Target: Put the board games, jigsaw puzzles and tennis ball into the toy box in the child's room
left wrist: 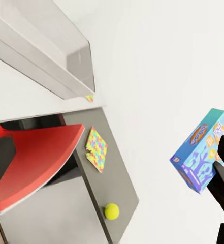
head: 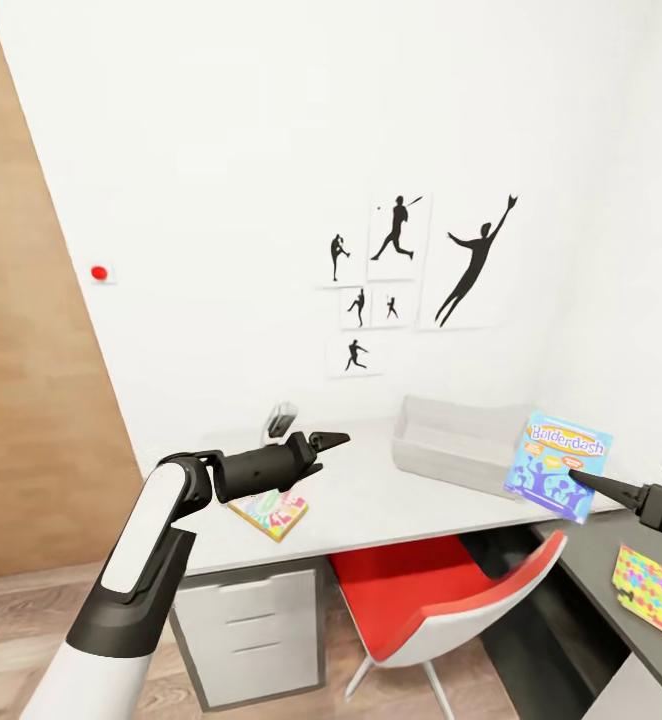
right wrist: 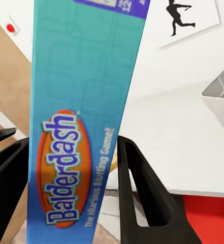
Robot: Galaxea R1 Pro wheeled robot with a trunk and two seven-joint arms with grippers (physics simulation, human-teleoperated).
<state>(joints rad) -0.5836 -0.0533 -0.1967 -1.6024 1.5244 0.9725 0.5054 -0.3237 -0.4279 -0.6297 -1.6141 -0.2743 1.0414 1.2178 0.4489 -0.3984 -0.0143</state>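
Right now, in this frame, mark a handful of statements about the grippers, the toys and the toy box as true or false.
1. The right gripper is shut on the Balderdash box. True.
2. The Balderdash box already lies inside the toy box. False: it is held in the air beside the bin.
3. The tennis ball sits on the dark grey side table. True.
4. The left gripper holds a jigsaw puzzle. False: it holds nothing; one jigsaw puzzle lies on the pale desk below it.
5. A red chair is tucked under the desk. True.
6. A second jigsaw sheet hangs on the wall. False: it lies on the side table.
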